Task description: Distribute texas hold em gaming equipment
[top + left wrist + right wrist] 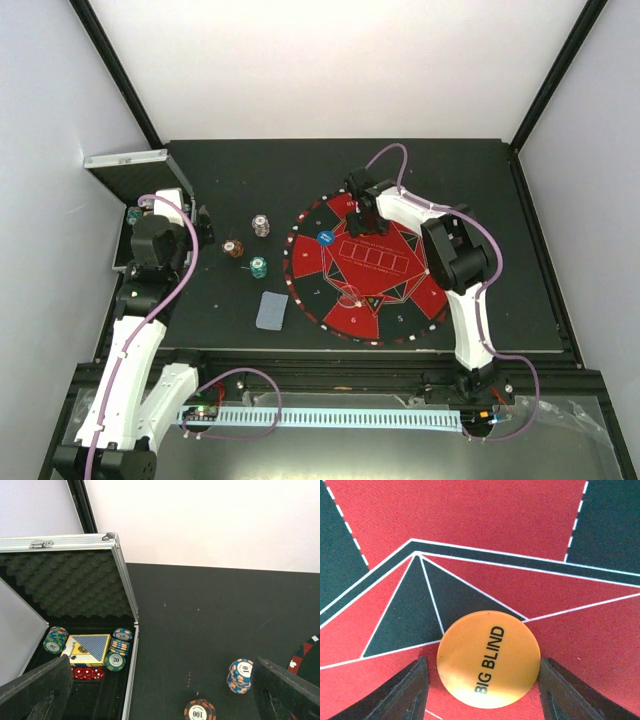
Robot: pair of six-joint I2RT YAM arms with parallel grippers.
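An orange round button (489,666) marked BIG BLIND lies flat on the red-and-black mat (495,510). My right gripper (484,672) is open and straddles it, the right finger at its edge and a thin gap on the left. From above, that gripper (365,222) is over the mat's far side. A blue button (325,238) lies on the mat. Three chip stacks (261,225) (233,249) (259,267) and grey-blue cards (271,310) sit left of the mat. My left gripper (162,680) hangs open and empty between the case and the chip stacks.
The silver case (125,595) stands open at the far left, holding a card deck (92,647), chip stacks (120,642) and red dice (88,673). In the left wrist view a "10" stack (240,675) and a "100" stack (200,711) stand near the right finger.
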